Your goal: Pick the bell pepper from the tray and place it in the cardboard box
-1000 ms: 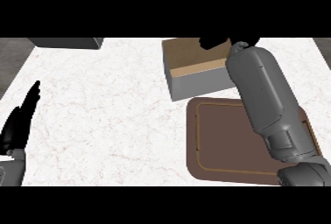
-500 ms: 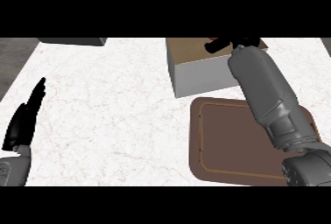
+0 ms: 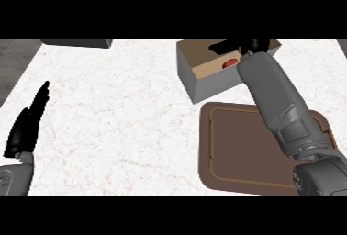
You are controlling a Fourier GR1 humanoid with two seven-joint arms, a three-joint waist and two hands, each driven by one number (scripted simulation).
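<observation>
— At the far right of the white marble table (image 3: 122,114): what does the cardboard box (image 3: 203,78) hold?

— Open top, tan inside. A red bell pepper (image 3: 230,63) shows within, low against the inner wall, partly hidden by the right forearm.

— Right hand (image 3: 237,46)?

— Over the box's opening, black, above the pepper. Whether its fingers are curled or spread cannot be told from this angle.

— Tray?

— Brown tray (image 3: 237,151) sits just in front of the box, near the table's right edge. Nothing shows on its visible surface; the forearm crosses its right side.

— Left hand (image 3: 27,124)?

— At the left edge, fingers straight, pointing up, resting, holding nothing.

— Anything else?

— A dark grey block (image 3: 76,43) at the far edge, upper left.
</observation>
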